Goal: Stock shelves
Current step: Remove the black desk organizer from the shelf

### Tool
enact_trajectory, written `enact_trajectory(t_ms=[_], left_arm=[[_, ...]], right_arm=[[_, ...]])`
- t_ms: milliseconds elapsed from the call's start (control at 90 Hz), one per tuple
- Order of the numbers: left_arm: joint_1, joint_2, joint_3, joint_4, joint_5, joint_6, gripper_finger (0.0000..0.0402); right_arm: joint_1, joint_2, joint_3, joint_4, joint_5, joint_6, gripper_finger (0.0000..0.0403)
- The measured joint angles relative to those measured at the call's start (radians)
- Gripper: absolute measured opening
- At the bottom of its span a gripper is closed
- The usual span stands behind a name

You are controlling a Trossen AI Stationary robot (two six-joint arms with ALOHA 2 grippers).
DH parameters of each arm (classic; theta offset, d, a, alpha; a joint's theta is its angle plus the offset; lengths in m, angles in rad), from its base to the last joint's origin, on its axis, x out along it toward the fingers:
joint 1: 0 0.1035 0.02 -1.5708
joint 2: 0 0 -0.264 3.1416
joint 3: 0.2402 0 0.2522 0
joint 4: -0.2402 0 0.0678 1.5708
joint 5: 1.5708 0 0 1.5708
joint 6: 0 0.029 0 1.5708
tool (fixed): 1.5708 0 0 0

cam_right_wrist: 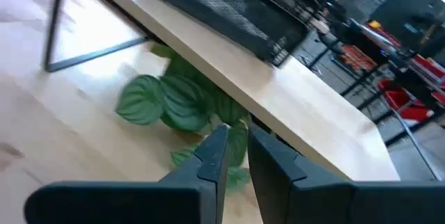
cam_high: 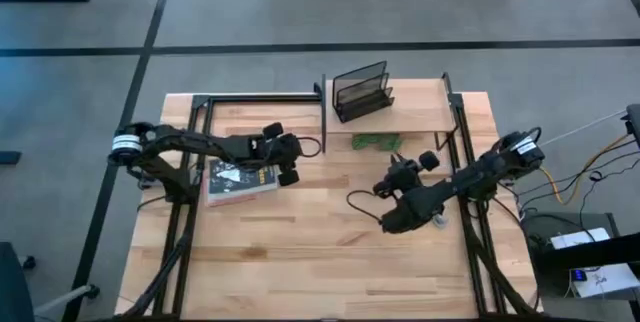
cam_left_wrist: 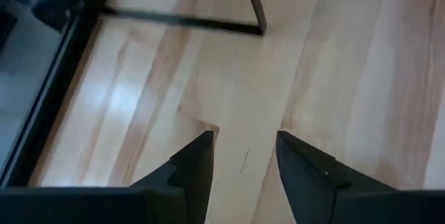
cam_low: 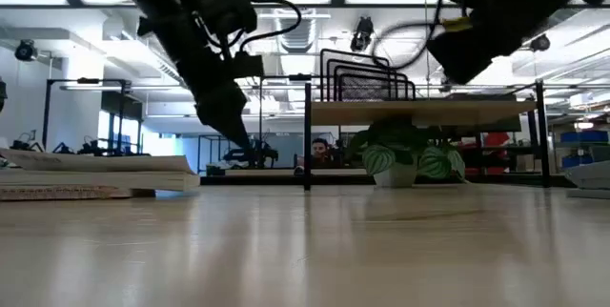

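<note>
The shelf (cam_high: 400,112) is a light wood board on thin black legs at the table's far side, also seen in the low view (cam_low: 419,112). A black wire rack (cam_high: 362,90) stands on top of it. A small green plant (cam_low: 405,159) stands with its pot on the table under the board. A book (cam_high: 240,180) lies flat on the table at the left. My left gripper (cam_left_wrist: 243,147) is open over bare wood just right of the book, touching nothing. My right gripper (cam_right_wrist: 238,137) hovers near the shelf's front, pointing at the plant (cam_right_wrist: 167,102), with only a narrow gap between its fingers and nothing in it.
Black frame posts and rails (cam_high: 200,112) run along the table's left and right sides. Bare tabletop (cam_high: 320,252) spreads across the near half. A person shows far off in the room behind the table (cam_low: 319,150).
</note>
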Motion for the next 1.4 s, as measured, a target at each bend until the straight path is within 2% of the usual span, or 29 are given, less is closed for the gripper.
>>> enact_trajectory(t_ms=[167, 456, 678, 789, 911, 1067, 1156, 1211, 1300, 1400], left_arm=[[0.0, 0.0, -0.041, 0.11, 0.0, 0.03, 0.0131], [0.0, 0.0, -0.057, 0.179, -0.001, 0.03, 0.0123], [0.0, 0.0, -0.047, 0.194, -0.001, 0.03, 0.0122], [0.0, 0.0, -0.044, 0.217, -0.001, 0.029, 0.0126], [0.0, 0.0, -0.044, 0.26, -0.001, 0.029, 0.0127], [0.0, 0.0, -0.044, 0.276, -0.001, 0.029, 0.012], [0.0, 0.0, -0.044, 0.295, -0.001, 0.028, 0.0116], [0.0, 0.0, -0.044, 0.306, -0.001, 0.021, 0.0115], [0.0, 0.0, -0.044, 0.32, -0.001, 0.021, 0.0116], [0.0, 0.0, -0.044, 0.326, -0.002, 0.027, 0.012]], right_arm=[[-0.039, -0.001, 0.083, 0.093, 0.0, -0.282, 0.0034], [-0.193, -0.003, 0.243, 0.106, -0.006, -0.713, 0.0033], [-0.316, -0.002, 0.396, 0.163, -0.099, -1.055, 0.0034], [-0.369, -0.001, 0.454, 0.188, -0.108, -1.192, 0.0032], [-0.417, -0.001, 0.493, 0.193, -0.108, -1.342, 0.0032], [-0.477, -0.001, 0.511, 0.254, -0.108, -1.699, 0.0028], [-0.512, 0.0, 0.51, 0.337, -0.113, -1.757, 0.0021], [-0.536, 0.0, 0.51, 0.372, -0.159, -1.834, 0.0016], [-0.573, 0.0, 0.51, 0.378, -0.308, -2.009, 0.0014], [-0.607, -0.003, 0.51, 0.379, -0.424, -2.119, 0.0014]])
